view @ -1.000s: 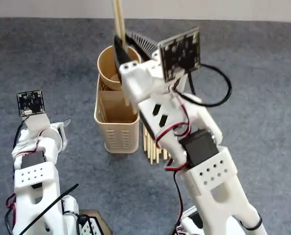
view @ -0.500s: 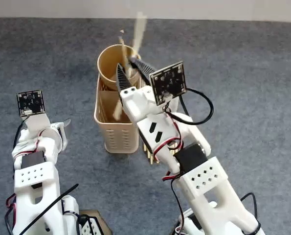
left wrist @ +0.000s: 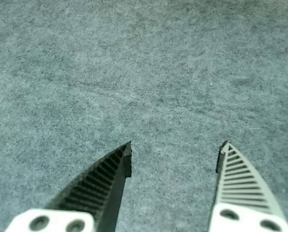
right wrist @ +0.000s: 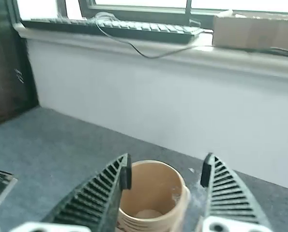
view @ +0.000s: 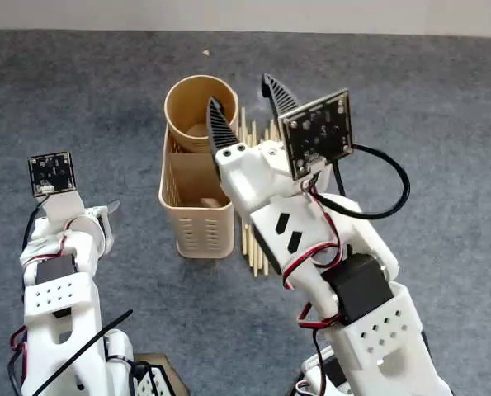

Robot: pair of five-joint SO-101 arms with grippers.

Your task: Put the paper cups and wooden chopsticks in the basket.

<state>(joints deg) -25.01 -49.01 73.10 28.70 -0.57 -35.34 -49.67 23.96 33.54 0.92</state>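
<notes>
**Beside the basket, chopsticks under the right arm**

Pale wooden chopsticks [view: 257, 254] lie bundled just beside the beige slotted plastic basket [view: 200, 229], parallel to its long side. The right tool [view: 239, 92], nearer, is spread and empty above the tan paper cup [view: 179, 97] standing in the basket. The left tool [left wrist: 177, 145], also spread, is well apart.

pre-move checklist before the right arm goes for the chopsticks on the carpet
1. Right gripper open and empty: ok.
2. Brown paper cup inside the beige slotted plastic basket: ok.
3. Wooden chopsticks in the basket: not ok, a bundle lies on the grey carpet beside it.
4. Whole bundle visible for a grasp: cannot tell, the right arm covers most of it.
5. Left gripper open, away from the basket: ok.
</notes>
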